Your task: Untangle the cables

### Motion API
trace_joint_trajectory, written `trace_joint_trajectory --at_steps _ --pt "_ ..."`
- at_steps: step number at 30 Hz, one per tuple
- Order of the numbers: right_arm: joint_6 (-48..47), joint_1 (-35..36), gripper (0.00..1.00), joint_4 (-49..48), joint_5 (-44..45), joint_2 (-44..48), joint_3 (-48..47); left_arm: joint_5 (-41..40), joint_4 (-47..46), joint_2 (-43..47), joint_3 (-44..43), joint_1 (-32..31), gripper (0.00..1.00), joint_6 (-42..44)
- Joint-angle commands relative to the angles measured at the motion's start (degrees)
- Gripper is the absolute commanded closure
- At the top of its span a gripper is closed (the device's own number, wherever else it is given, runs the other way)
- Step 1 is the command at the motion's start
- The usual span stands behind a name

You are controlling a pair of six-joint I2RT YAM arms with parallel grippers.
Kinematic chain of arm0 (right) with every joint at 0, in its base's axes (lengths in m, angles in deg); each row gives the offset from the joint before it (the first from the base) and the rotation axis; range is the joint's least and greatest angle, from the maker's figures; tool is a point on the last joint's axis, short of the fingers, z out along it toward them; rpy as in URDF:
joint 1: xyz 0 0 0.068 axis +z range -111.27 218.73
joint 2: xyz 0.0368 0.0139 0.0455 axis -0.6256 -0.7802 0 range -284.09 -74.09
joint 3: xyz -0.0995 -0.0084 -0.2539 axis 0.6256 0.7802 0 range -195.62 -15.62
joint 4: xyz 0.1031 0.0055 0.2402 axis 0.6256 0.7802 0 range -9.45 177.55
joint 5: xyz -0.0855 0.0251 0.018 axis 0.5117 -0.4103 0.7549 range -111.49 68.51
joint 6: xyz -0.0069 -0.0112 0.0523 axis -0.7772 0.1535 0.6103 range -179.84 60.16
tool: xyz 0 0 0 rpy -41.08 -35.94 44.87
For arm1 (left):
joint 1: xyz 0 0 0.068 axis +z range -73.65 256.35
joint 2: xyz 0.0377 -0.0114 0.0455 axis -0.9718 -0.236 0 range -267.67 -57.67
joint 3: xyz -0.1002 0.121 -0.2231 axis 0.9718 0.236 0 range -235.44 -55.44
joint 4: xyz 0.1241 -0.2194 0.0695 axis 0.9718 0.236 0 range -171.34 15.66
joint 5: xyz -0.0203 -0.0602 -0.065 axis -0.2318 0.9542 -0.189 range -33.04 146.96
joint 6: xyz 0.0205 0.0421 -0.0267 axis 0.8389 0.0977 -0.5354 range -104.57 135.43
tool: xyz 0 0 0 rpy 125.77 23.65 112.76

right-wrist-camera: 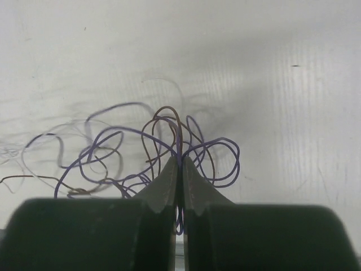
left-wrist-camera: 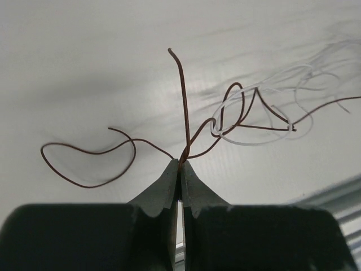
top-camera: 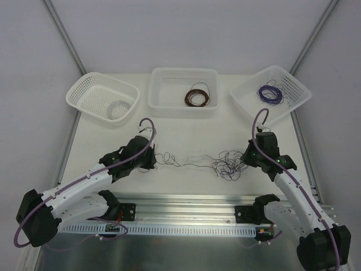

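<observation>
Brown strand (left-wrist-camera: 185,101) of the cables (top-camera: 227,166) stands pinched between the left gripper's (left-wrist-camera: 180,165) closed tips. The right gripper (right-wrist-camera: 179,162) is clamped on purple and brown loops. The tangle lies on the table (top-camera: 186,135) between both grippers.

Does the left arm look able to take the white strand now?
Probably not right away: the left pincer is shut on the brown strand. The white strand lies close ahead, uncovered, but the pincer must let go first.
</observation>
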Motion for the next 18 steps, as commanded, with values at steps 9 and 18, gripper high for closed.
trace_joint_trajectory --at_steps 9,18 --pt "-2.87 -5.58 0.99 7.66 2.14 7.75 -7.4 -7.41 15.45 -0.6 -2.87 7.36 1.0 -11.59" --pt "-3.92 -5.4 0.84 5.73 -0.83 4.59 -4.67 13.97 2.0 -5.69 -4.1 5.07 1.0 -7.37"
